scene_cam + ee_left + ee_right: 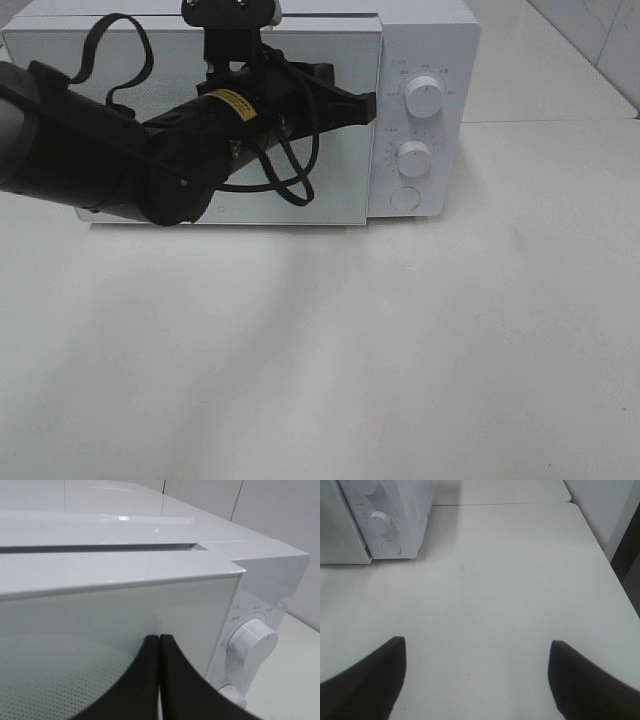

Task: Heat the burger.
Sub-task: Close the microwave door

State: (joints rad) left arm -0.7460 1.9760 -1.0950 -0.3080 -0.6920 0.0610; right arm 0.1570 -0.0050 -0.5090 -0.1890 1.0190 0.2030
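The burger is in none of my views, so I cannot say where it is; with the microwave (425, 60) door (330, 205) looking nearly shut and the table (400, 350) bare, I judge it is probably inside (the glass gives me only reflections). If so, loading is done and what is left is pushing the door fully shut, then the heating itself: setting the upper knob (425, 97) and perhaps the lower knob (413, 157). I cannot tell whether either is set. My left gripper (365, 103) is clenched on nothing, its tips pressed together at the door's edge beside the upper knob. My right gripper (477, 642) is spread wide and empty over the table, well away from the oven. Only the high camera shows the whole front; only my left wrist shows the tips meeting; only my right wrist shows that arm at all.
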